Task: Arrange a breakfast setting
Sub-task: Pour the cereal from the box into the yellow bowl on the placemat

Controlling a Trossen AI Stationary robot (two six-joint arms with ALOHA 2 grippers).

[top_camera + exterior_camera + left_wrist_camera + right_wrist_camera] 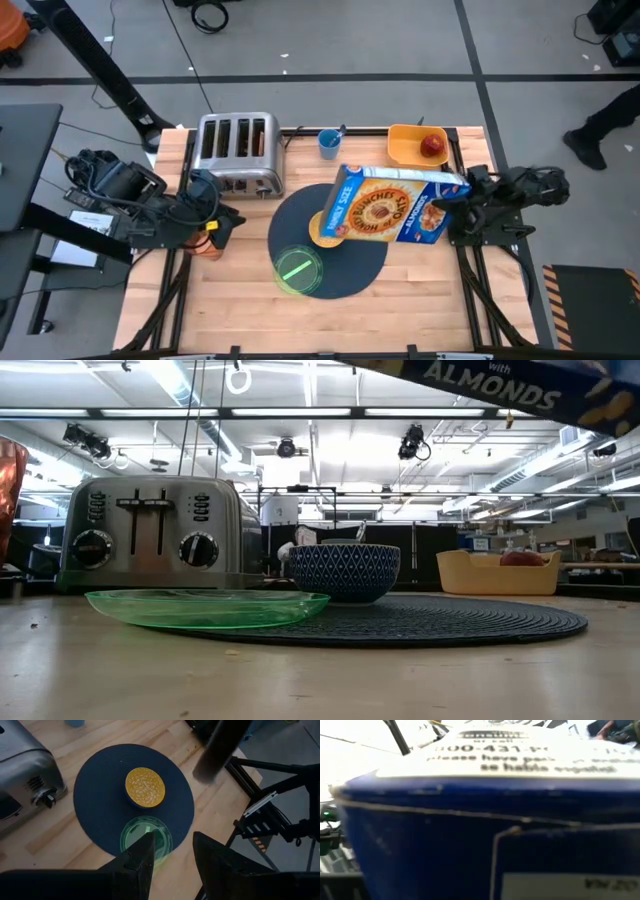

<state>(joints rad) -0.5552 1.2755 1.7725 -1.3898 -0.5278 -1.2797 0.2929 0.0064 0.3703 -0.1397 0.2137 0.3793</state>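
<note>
A round dark-navy mat [345,262] lies mid-table. On it stand a patterned bowl [145,786] filled with cereal and a green plate [298,270]. A cereal box [395,205] hangs high over the mat, its left end above the bowl, with my right gripper [458,207] shut on its right end. My left gripper [172,862] hovers at the table's left, open, nothing between its fingers. Under that arm an orange tumbler [208,245] shows. The red apple [432,145] lies in the yellow bin [405,148]. My right gripper has the cereal box by its right end [447,208], coming level from the table's right. The box's blue end [485,835] fills the wrist view and hides the fingers. The box is lifted clear, lying lengthwise with its printed front up.
A silver toaster [238,155] stands at the far left of the table, something brownish in one slot. A small blue cup [329,143] sits between the toaster and the bin. Bare wood lies along the near edge [330,325].
</note>
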